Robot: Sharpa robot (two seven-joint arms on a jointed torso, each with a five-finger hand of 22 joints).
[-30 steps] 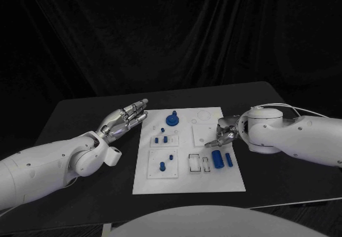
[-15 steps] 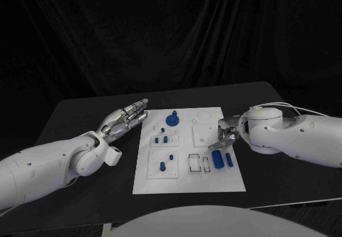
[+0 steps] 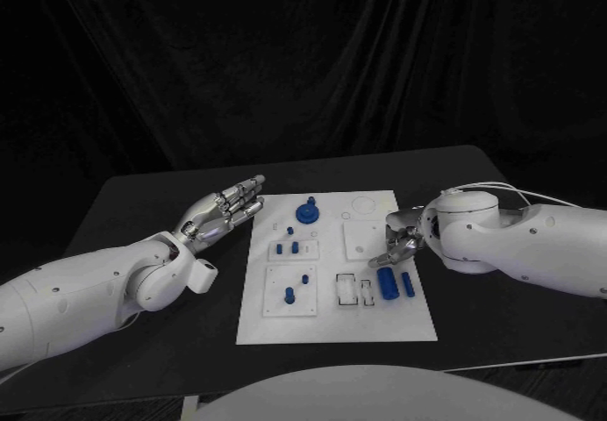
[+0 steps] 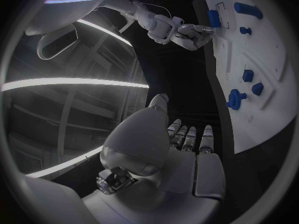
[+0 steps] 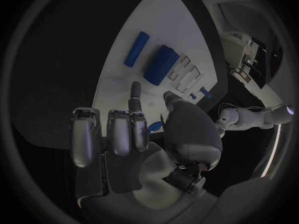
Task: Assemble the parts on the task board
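The white task board (image 3: 332,324) lies in the middle of the table. Blue parts on it include a round knobbed piece (image 3: 306,211), several small pegs (image 3: 286,249), a thick cylinder (image 3: 386,282) and a thin bar (image 3: 406,282). My right hand (image 3: 397,242) hovers over the board's right edge just behind the cylinder, fingers pointing down, holding nothing. The right wrist view shows the right hand (image 5: 127,134) with one finger stretched toward the cylinder (image 5: 161,63) and bar (image 5: 137,49). My left hand (image 3: 224,210) floats flat and empty off the board's left side.
Two small empty rectangular frames (image 3: 354,289) sit on the board just left of the cylinder. Black tabletop (image 3: 152,202) surrounds the board, with a dark curtain behind. The left wrist view shows the board (image 4: 274,59) beyond my left hand (image 4: 181,149).
My right hand has barely moved. The left hand and the parts have not moved.
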